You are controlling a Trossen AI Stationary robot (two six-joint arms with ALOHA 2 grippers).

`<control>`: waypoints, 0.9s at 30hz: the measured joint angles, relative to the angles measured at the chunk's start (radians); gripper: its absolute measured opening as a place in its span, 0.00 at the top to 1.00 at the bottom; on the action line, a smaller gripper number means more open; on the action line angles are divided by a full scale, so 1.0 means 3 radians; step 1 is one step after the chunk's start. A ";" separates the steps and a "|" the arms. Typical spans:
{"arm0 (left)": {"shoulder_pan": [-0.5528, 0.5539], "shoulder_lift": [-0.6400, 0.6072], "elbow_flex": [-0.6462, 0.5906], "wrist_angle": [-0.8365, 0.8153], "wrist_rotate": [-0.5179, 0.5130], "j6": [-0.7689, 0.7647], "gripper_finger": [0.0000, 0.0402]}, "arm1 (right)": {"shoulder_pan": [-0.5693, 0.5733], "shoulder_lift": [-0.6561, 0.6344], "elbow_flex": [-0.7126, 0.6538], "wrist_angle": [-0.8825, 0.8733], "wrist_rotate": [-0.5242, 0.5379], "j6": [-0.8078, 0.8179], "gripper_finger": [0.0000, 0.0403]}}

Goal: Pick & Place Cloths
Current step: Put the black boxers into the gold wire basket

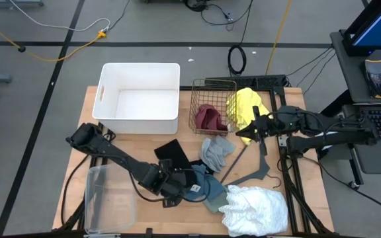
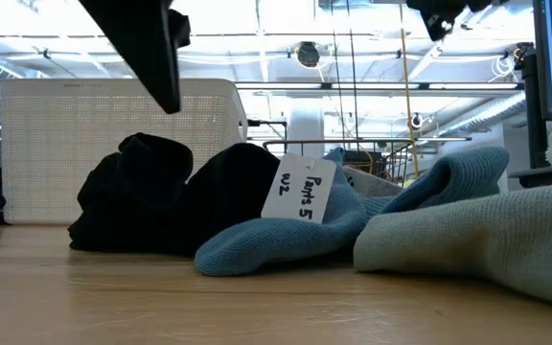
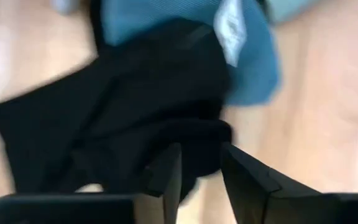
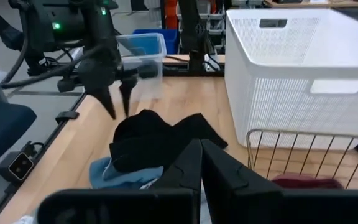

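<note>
One black cloth just under open left gripper, apart

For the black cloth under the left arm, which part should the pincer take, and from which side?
Probably the raised, bunched fold of the black cloth, taken from straight above. The left pincer hangs open over that hump, which stands higher than the blue-grey cloth lying against it, so closing there should catch black fabric only.

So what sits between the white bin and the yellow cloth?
In the high view, a wire basket holding a maroon cloth sits between the white bin and the yellow cloth.
</note>
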State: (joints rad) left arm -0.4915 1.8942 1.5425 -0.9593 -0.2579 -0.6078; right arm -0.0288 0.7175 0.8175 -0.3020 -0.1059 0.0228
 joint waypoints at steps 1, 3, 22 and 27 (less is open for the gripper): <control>0.0001 0.0000 0.0000 -0.0011 -0.0056 -0.0011 0.67 | 0.0000 -0.0027 -0.0035 -0.0004 0.0000 0.0031 1.00; 0.0008 -0.0004 0.0000 -0.0033 -0.0082 0.0007 0.64 | 0.0000 -0.0077 -0.0085 -0.0005 0.0000 0.0060 1.00; 0.0118 0.0070 -0.0052 -0.0253 -0.0187 0.0264 0.46 | 0.0000 -0.0173 -0.0170 -0.0009 0.0000 0.0051 1.00; 0.0188 0.0085 -0.0356 0.0137 -0.0058 0.0295 0.46 | 0.0000 -0.0173 -0.0170 -0.0024 0.0000 0.0049 1.00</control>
State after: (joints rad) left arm -0.4350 1.9197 1.4358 -0.9181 -0.2753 -0.5192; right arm -0.0288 0.6655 0.7666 -0.3092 -0.1059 0.0376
